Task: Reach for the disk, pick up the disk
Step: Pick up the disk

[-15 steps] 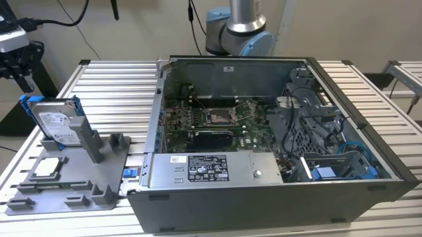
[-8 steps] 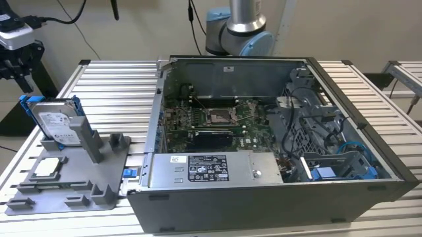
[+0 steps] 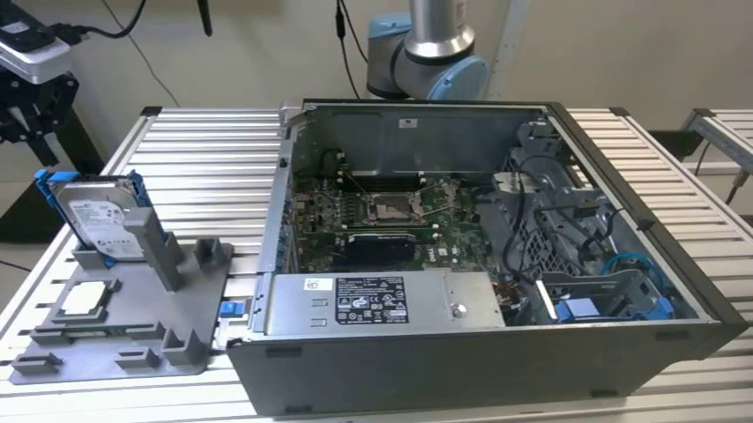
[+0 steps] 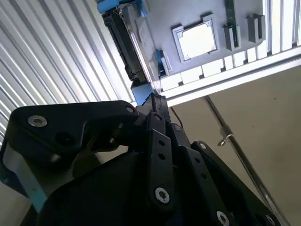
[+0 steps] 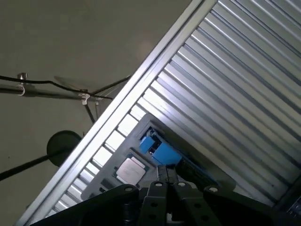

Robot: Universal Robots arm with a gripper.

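The disk [image 3: 100, 216] is a silver-grey drive with a white label in a bright blue bracket. It stands on edge in a slot of the grey holder tray [image 3: 176, 348] at the exterior view's left. My gripper [image 3: 35, 132] hangs above and to the left of it, apart from it, beyond the table's edge. In both wrist views the black fingertips [image 4: 154, 101] [image 5: 164, 175] lie together with nothing between them. They point toward the disk's blue bracket [image 5: 160, 151] and its edge [image 4: 126, 44].
A small silver square chip [image 3: 88, 300] [image 4: 197, 40] [image 5: 130, 170] lies flat in the holder tray near the disk. An open computer case [image 3: 495, 264] stands on the slatted metal table [image 3: 200, 141]. Black cables [image 5: 70, 87] hang beyond the table edge.
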